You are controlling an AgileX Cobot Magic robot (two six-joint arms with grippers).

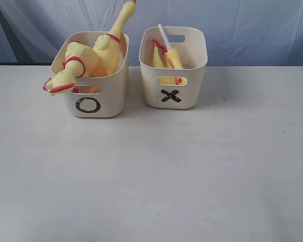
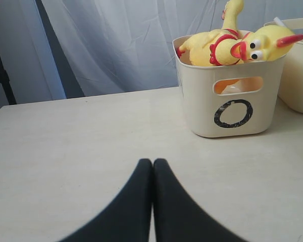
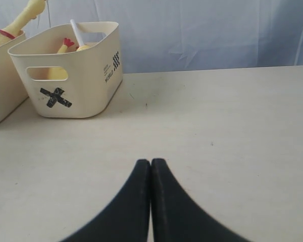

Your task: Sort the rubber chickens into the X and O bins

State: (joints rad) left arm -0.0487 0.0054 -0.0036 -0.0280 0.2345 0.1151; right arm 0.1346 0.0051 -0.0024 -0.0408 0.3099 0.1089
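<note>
Left end effector (image 2: 152, 165): pressed together, empty.
Right end effector (image 3: 150, 165): likewise.
Worktop (image 1: 156, 176): pale; blue-grey curtain (image 1: 252, 30) behind.
O bin (image 1: 103, 101): rubber chickens (image 1: 86, 58) overhanging rim.
X bin (image 1: 194, 75): seemingly several chickens (image 1: 172, 58), white stick (image 1: 164, 34).

Pale table (image 1: 192, 176), blue-grey curtain (image 1: 242, 25) behind; dark pole (image 2: 1, 70)

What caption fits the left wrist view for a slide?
Shut black left gripper facing the cream plastic O bin, yellow rubber chickens piled inside.
</note>
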